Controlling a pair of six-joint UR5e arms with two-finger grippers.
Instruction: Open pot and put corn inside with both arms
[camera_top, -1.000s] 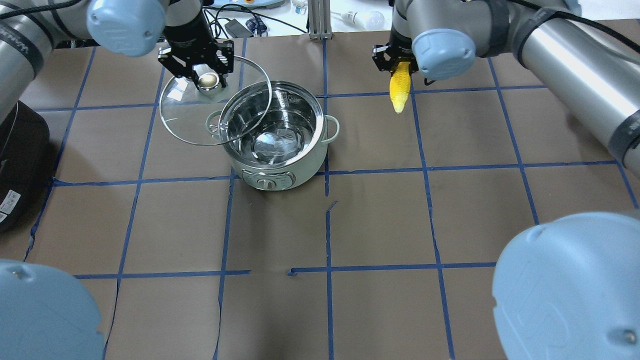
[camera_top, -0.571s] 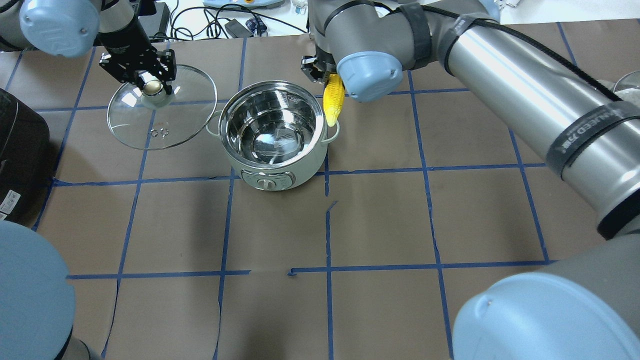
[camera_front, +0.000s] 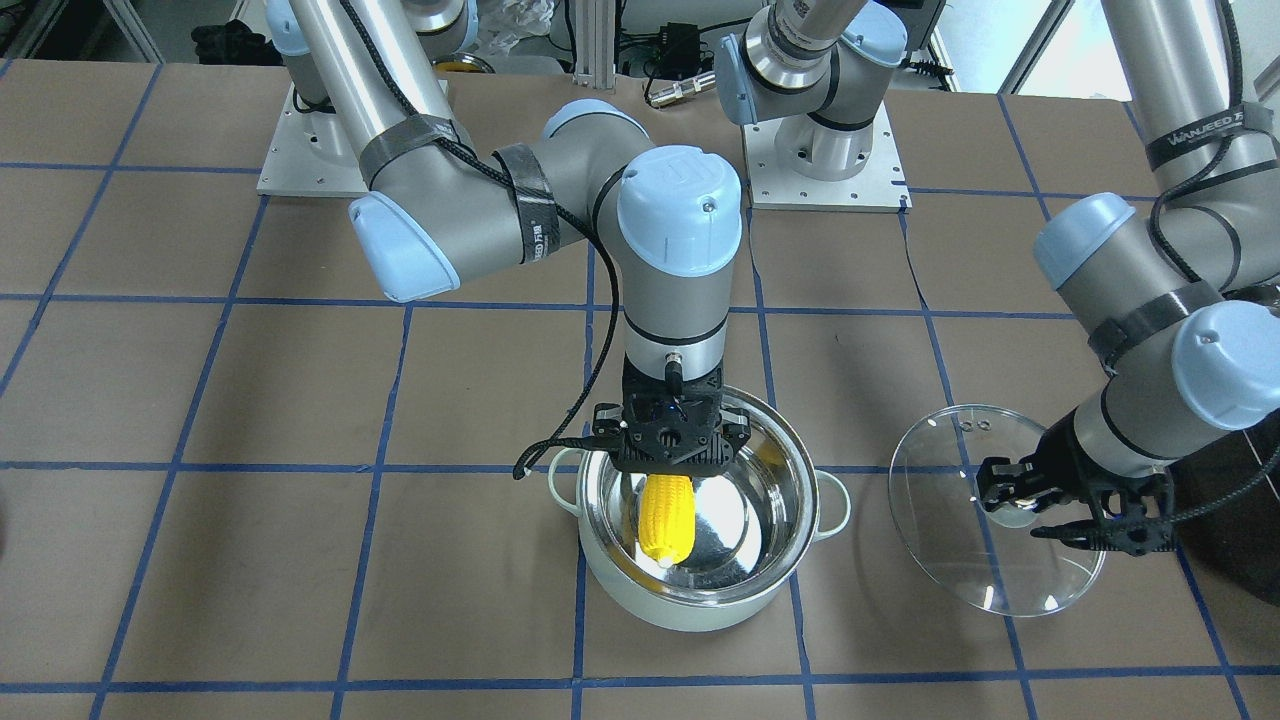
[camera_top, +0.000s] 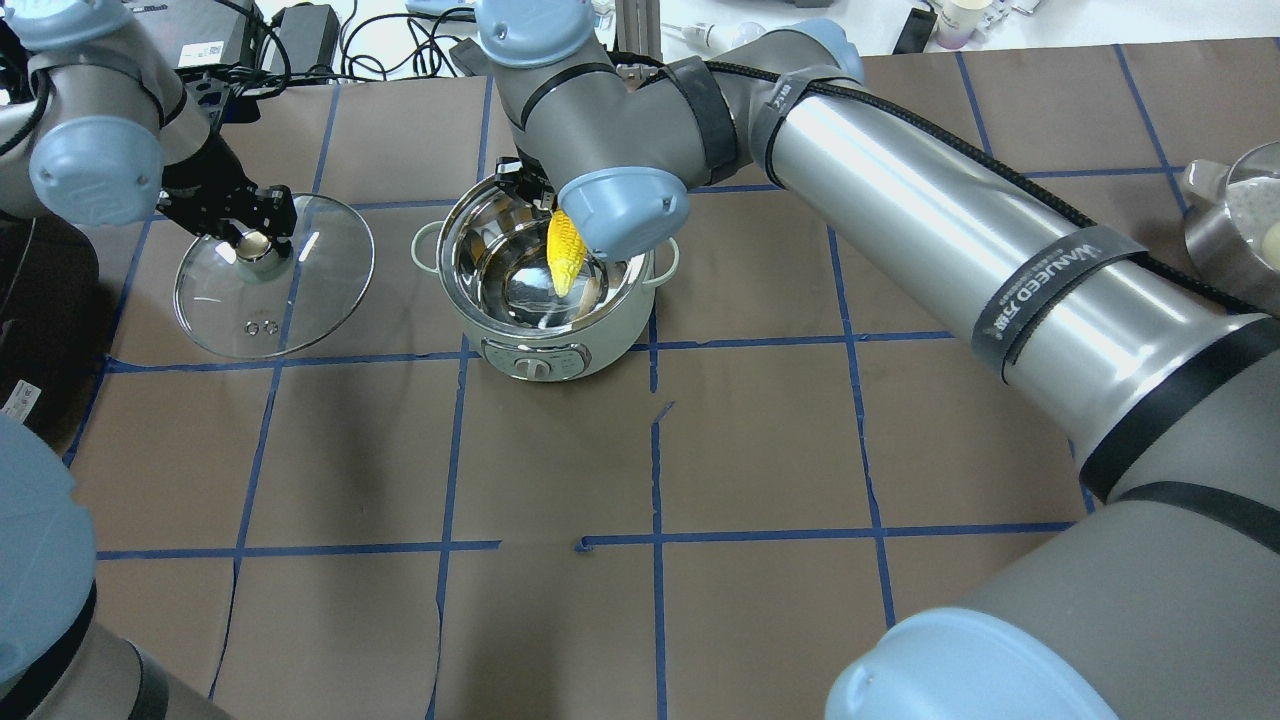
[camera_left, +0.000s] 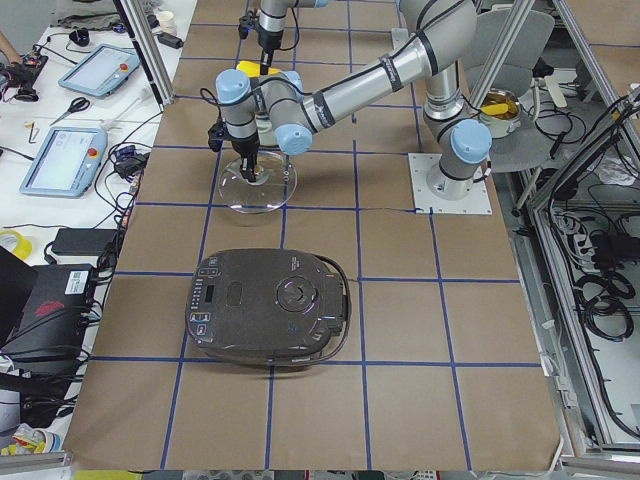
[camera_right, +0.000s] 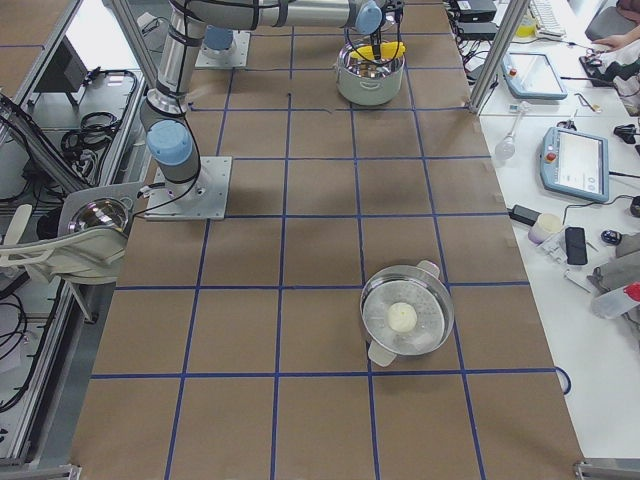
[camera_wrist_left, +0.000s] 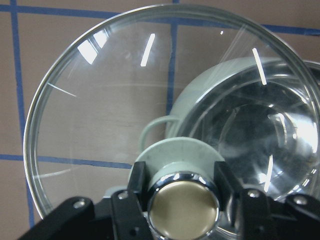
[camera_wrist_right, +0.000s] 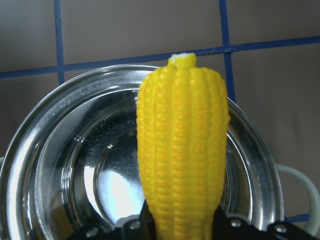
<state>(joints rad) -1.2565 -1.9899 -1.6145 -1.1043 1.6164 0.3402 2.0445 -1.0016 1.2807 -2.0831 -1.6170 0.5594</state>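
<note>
From the front-facing camera I am seeing one pot standing open on the desk. The right end effector is clamping the single corn tip-down over the pot's steel bowl, while the left end effector is gripping the one glass lid off to the side. Overhead, the right wrist is hiding most of its end effector, and I cannot tell whether the corn's tip is dipping below the rim. The left-side view is showing one black appliance; the right-side view is showing one steel pan carrying one white ball. The left wrist camera is showing fingers closed on the lid's knob; the right wrist camera is cutting off the corn's base.
</note>
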